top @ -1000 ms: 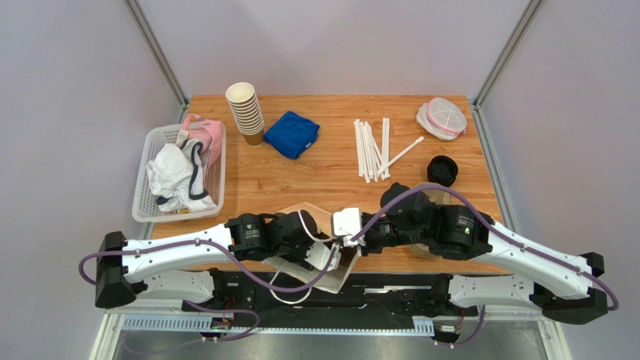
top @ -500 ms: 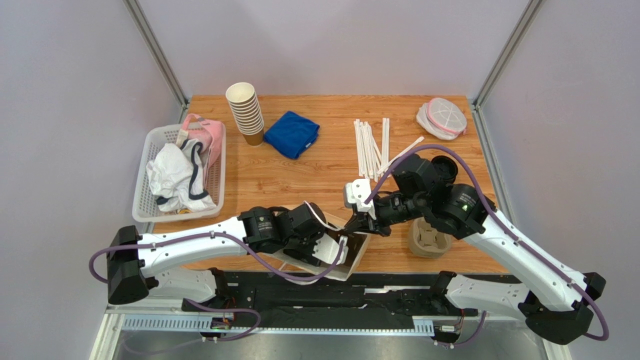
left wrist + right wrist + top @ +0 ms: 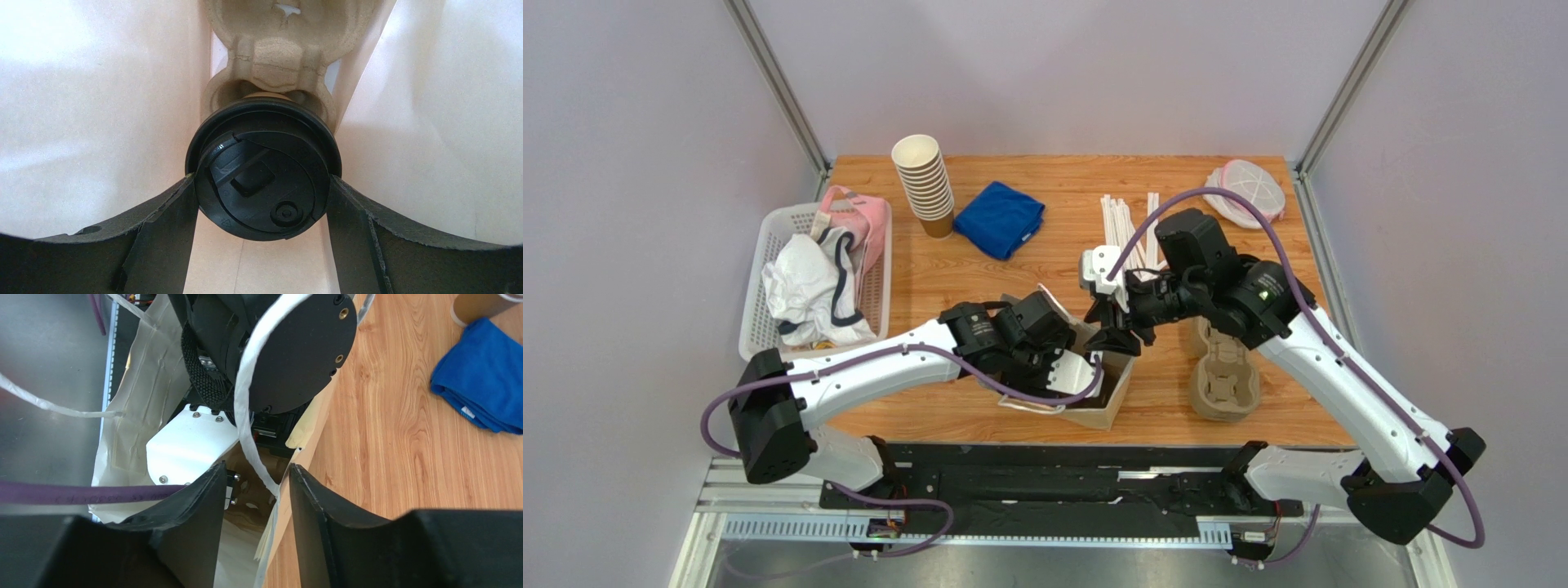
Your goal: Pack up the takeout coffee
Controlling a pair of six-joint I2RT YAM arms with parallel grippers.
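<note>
A wooden table (image 3: 1014,294) fills the middle of the overhead view, and both arms bend inward over its near edge toward the lower centre of the frame. At the left edge sits a white plastic basket (image 3: 756,321) heaped with crumpled clothes (image 3: 808,284). In the lower centre an open paper bag (image 3: 1114,395) stands on the table, and the left arm reaches down into its mouth. Just right of the bag lies a pulp cup carrier (image 3: 1225,374), flat on the wood. Toward the top of the frame are a folded blue cloth (image 3: 999,218), a stack of lidless paper cups (image 3: 924,184) to its left, a scatter of white straws (image 3: 1124,239) to its right, and a round white pink-rimmed thing (image 3: 1249,190) in the upper right corner. Inside the bag, as the left wrist camera sees it, the takeout coffee (image 3: 264,171) sits upright in a second pulp carrier (image 3: 276,61), its black lid facing the lens between pale paper walls. The left gripper (image 3: 263,180) is clasped on it, one dark finger pressed against each side just under the lid's rim. The right gripper (image 3: 253,478) hovers at the bag's far rim with its jaws parted. The bag's thin white paper handle (image 3: 248,416) loops down through the gap, pinched by neither finger.
</note>
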